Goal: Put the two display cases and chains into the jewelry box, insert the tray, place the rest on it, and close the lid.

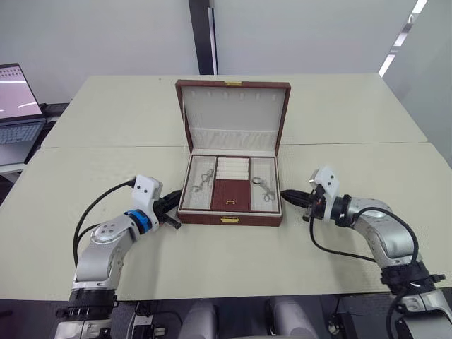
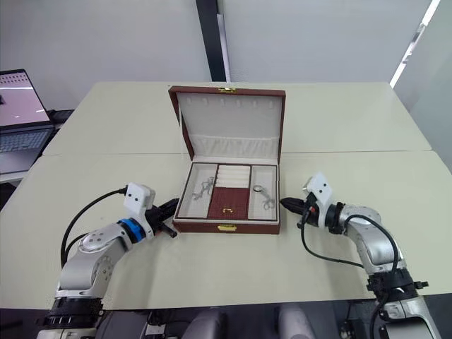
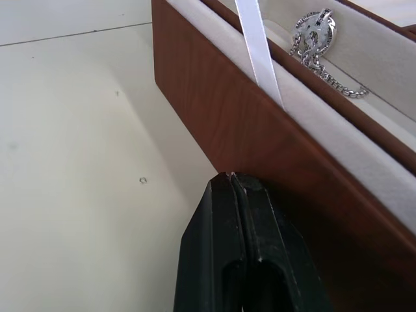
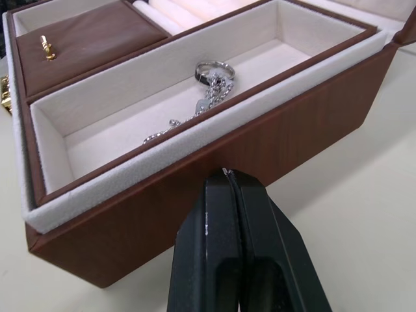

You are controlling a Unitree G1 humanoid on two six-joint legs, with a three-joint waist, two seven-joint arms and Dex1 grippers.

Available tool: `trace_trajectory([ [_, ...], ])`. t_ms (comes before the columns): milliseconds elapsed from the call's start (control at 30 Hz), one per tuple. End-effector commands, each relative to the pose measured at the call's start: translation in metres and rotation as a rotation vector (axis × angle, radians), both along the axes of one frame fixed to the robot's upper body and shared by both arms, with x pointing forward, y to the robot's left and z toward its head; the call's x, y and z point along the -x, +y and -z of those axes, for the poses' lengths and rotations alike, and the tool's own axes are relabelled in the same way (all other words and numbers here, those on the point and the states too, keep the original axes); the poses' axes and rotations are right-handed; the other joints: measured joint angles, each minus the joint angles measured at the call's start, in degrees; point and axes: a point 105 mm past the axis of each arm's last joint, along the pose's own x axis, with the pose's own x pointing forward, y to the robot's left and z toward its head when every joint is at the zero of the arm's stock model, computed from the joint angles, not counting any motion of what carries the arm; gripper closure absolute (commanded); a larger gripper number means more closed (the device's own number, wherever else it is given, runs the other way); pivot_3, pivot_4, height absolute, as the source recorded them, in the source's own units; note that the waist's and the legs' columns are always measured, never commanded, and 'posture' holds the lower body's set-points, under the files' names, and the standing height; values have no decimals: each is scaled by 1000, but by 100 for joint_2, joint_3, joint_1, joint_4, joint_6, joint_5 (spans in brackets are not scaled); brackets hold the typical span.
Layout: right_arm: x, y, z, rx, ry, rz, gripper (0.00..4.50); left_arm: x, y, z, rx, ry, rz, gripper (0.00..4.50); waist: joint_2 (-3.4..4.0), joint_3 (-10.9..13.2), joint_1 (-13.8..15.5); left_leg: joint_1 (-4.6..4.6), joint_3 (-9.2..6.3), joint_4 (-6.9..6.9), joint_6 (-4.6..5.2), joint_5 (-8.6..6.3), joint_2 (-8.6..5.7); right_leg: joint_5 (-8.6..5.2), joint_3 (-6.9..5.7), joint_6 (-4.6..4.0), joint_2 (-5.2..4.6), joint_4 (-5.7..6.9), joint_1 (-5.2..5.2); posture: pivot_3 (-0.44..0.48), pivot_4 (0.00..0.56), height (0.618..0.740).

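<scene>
Fingers pressed together beside jewelry box.

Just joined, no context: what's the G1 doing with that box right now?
The jewelry box sits open on the table, lid up, tray already inserted, chains lying in its side sections. Both claws are shut, holding nothing: left claw at the box's left wall, right claw at its right wall. The lid remains to be closed.

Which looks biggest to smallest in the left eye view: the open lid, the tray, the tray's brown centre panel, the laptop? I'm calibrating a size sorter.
1. lid
2. tray, somewhat smaller than the lid
3. laptop, cut off by the picture's edge, so its rank is unsure
4. brown centre panel
</scene>
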Motion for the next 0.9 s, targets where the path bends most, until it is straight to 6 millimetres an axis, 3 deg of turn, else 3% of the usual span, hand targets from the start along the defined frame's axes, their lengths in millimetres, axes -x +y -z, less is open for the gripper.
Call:
trace_trajectory([
  [33,17,16,-7,-42,1,-91,4479,15,-22,-10,45,-13,131,4500,0,0,1,0,0,0,0,0,0,0,0,0,0,0,1,0,150,740],
  [500,42,10,-1,-50,49,-49,4479,48,-27,-3,52,51,187,4500,0,0,5,1,1,-1,0,-1,0,-1,1,0,0,-3,4,0,150,740],
  [700,41,8,1,-49,53,-28,4479,43,-19,-5,47,18,161,4500,0,0,4,2,1,-1,0,-1,0,-1,0,0,0,-3,5,0,150,740],
  [900,31,-14,-5,-51,36,48,4479,47,0,-14,40,-94,114,4500,0,0,6,2,1,-1,0,-1,0,-1,-1,0,1,-4,5,0,150,740],
])
